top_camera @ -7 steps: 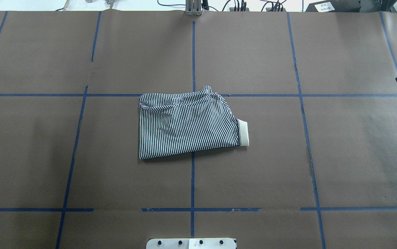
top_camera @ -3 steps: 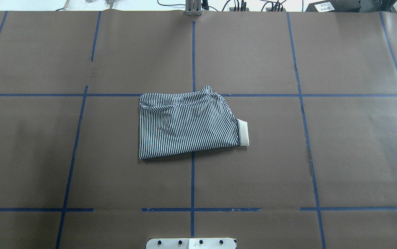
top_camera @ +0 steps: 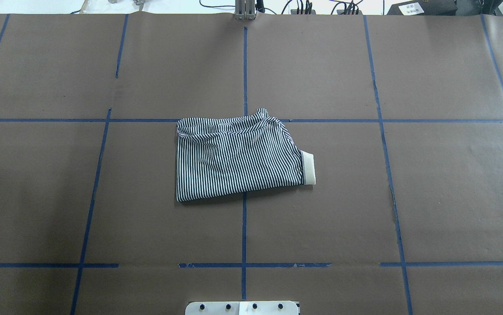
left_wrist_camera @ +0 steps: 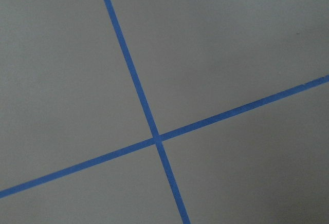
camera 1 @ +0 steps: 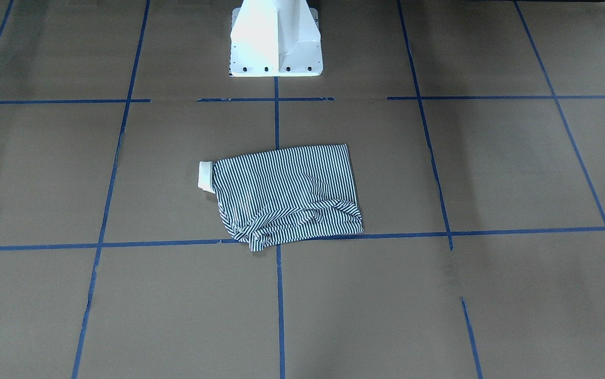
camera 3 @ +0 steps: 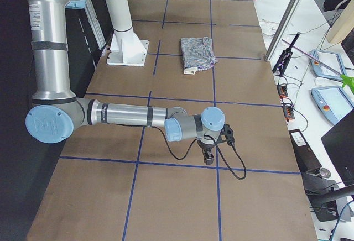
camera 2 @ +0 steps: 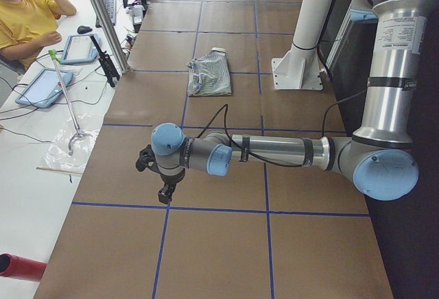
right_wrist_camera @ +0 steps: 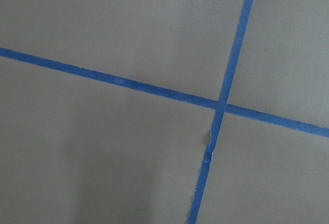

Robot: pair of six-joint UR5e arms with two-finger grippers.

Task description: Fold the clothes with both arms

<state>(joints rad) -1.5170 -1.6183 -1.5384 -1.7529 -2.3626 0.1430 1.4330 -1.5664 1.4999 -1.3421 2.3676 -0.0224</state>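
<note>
The striped polo shirt (top_camera: 238, 159) lies folded into a compact rectangle at the middle of the brown table, its cream collar (top_camera: 308, 167) sticking out on the right. It also shows in the front view (camera 1: 286, 195), the left view (camera 2: 209, 73) and the right view (camera 3: 198, 53). Neither gripper touches it. My left gripper (camera 2: 164, 193) points down over the table's left end, far from the shirt. My right gripper (camera 3: 208, 158) points down over the right end. I cannot tell whether either is open or shut. Both wrist views show only paper and tape.
The white pedestal base (camera 1: 275, 42) stands at the robot's edge. Blue tape lines (top_camera: 244, 65) grid the brown paper. A seated operator (camera 2: 27, 18), tablets and a metal post (camera 2: 103, 18) are beyond the far edge.
The black tip of my right gripper, seen at the overhead view's right edge a second ago, has slid out of that view. The shirt has not moved.
</note>
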